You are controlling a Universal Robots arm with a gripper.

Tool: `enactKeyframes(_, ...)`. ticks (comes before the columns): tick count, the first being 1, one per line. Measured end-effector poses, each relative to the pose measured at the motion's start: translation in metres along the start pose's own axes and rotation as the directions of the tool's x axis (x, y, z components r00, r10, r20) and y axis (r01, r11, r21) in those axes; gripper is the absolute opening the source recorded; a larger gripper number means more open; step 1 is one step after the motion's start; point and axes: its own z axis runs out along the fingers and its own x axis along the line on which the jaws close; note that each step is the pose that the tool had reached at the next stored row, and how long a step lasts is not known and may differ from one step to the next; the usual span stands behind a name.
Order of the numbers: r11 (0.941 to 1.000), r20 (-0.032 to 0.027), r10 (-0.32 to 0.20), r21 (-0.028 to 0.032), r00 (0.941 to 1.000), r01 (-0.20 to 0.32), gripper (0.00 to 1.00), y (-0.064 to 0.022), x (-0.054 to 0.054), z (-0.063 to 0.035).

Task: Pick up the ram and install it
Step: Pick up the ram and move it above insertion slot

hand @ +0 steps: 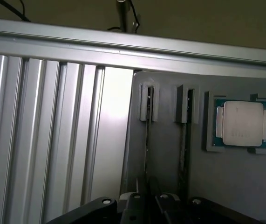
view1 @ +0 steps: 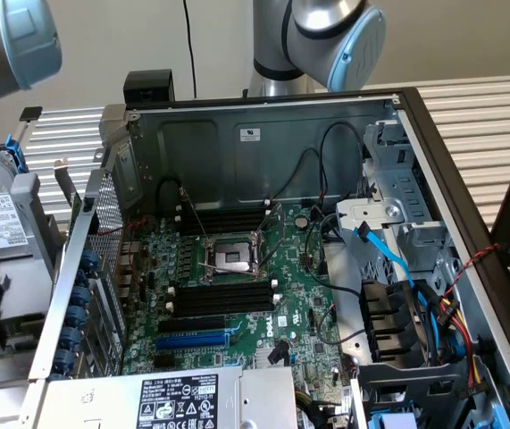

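Closest to me, the gripper point(hand: 149, 205) sits low over a grey holder point(hand: 165, 154), its two dark fingers point(hand: 135, 205) drawn in on either side of the ram point(hand: 147, 140). The stick stands on edge in its groove, seen as a thin line, so I can't be sure, but the pincer looks clenched on its upper edge. A second stick point(hand: 185, 149) stands in the neighbouring groove, nearer the processor point(hand: 241, 123) that lies flat in its own recess.

To do this pick well, I'd judge the pinch should stay square to the stick's flat faces and centred along it, and the lift should run straight out of the groove so it doesn't bind.

Farther off is the ribbed aluminium table point(hand: 44, 140). The open computer case point(view1: 263, 143) has black memory slots point(view1: 223, 295) waiting on its green board.
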Motion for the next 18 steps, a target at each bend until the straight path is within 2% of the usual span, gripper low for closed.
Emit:
enactKeyframes(14,1.0000,-0.0006,0.000,0.0070,1.0000,0.000,0.14,0.0022,0.000,-0.0516)
enactKeyframes(18,1.0000,-0.0005,0.004,0.0071,1.0000,-0.004,0.14,0.0027,0.000,-0.0697)
